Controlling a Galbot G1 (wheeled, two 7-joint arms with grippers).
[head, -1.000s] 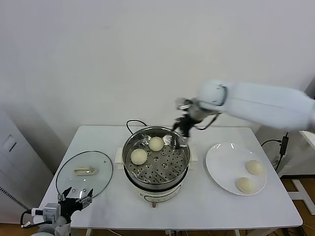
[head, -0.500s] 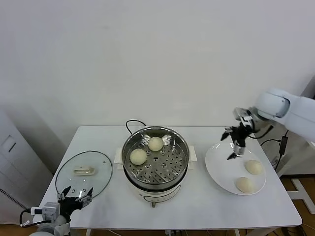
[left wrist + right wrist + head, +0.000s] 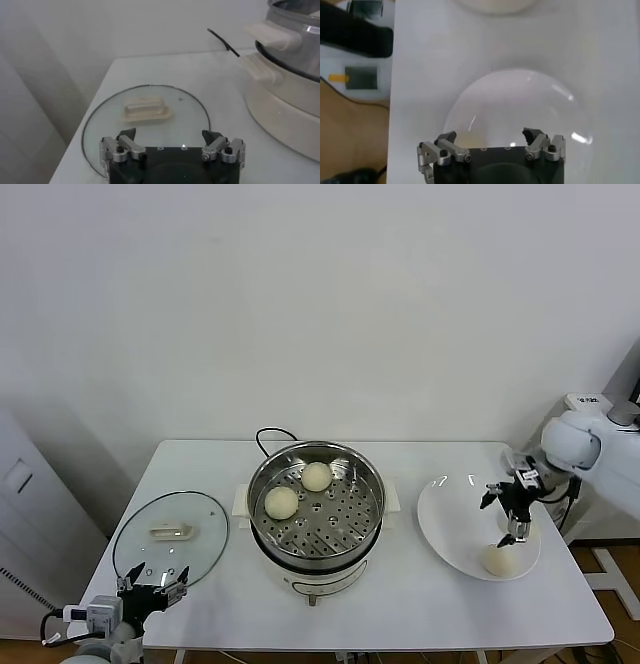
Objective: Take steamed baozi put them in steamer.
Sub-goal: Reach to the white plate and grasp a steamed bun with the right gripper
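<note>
Two steamed baozi (image 3: 298,490) – smooth, round, cream-white – sit on the perforated tray of the shiny steel steamer (image 3: 316,517) at the table's middle. Two more buns lie on the white plate (image 3: 450,519) to the right. Right gripper (image 3: 512,509) hovers over that plate, jaws spread wide, holding nothing. Left gripper (image 3: 152,592) waits wide open and empty near the glass lid (image 3: 171,536) – no readable writing anywhere.

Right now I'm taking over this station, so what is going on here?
The robot is moving baozi from the white plate into the steamer. Two baozi sit on its perforated tray. The right gripper, fingers open and empty, hangs over the plate, just above one baozi. The left gripper waits open by the glass lid.
</note>
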